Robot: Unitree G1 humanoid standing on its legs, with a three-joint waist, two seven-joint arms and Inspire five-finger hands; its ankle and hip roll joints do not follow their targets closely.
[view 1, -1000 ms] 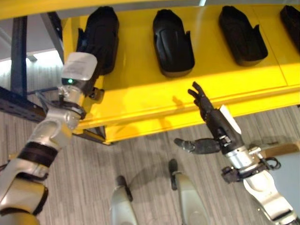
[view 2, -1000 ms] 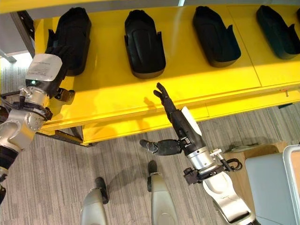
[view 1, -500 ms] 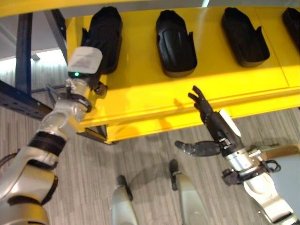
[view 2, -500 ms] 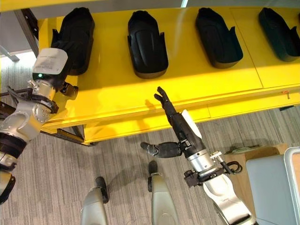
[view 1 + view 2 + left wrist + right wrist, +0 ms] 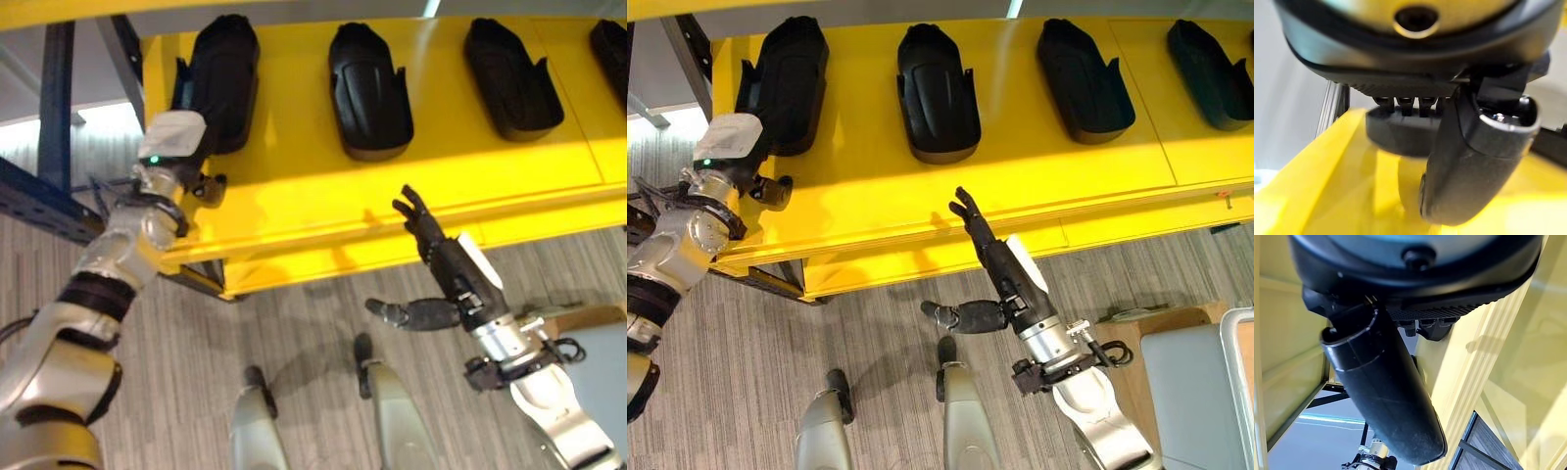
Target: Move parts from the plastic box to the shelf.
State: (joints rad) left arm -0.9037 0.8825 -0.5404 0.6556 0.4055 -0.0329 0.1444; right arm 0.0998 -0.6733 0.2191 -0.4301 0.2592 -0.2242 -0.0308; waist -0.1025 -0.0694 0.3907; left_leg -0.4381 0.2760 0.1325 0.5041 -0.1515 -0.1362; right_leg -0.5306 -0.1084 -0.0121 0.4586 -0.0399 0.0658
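- Already, the yellow shelf (image 5: pixel 921 211) carries a row of black parts, lying side by side and well apart, so much of the task looks done.
- Farthest left lies the leftmost part (image 5: pixel 784 83), near the shelf's end; the left hand (image 5: pixel 201 147) is at its near end, the arm reaching up from the lower left with the wrist bent over the shelf's front edge.
- In the left wrist view the thumb (image 5: pixel 1469 161) hangs down in front of the part's dark rim (image 5: pixel 1396 132), with the finger roots just above it; whether the fingers clasp the part or merely rest on it I cannot tell.
- Next along, the second part (image 5: pixel 939 93) sits flat on the shelf, untouched.
- Below it and to the right, the right hand (image 5: pixel 1004 274) stands off the shelf's front lip, its fingers straight and pointing up toward the shelf, thumb spread out sideways, holding nothing.
- Further right lie the third part (image 5: pixel 1080 78) and a fourth part (image 5: pixel 1210 73) near the edge of the view.
- The plastic box cannot be made out, so how many parts are left is not something I can judge; the step in hand looks like the settling of the leftmost part.
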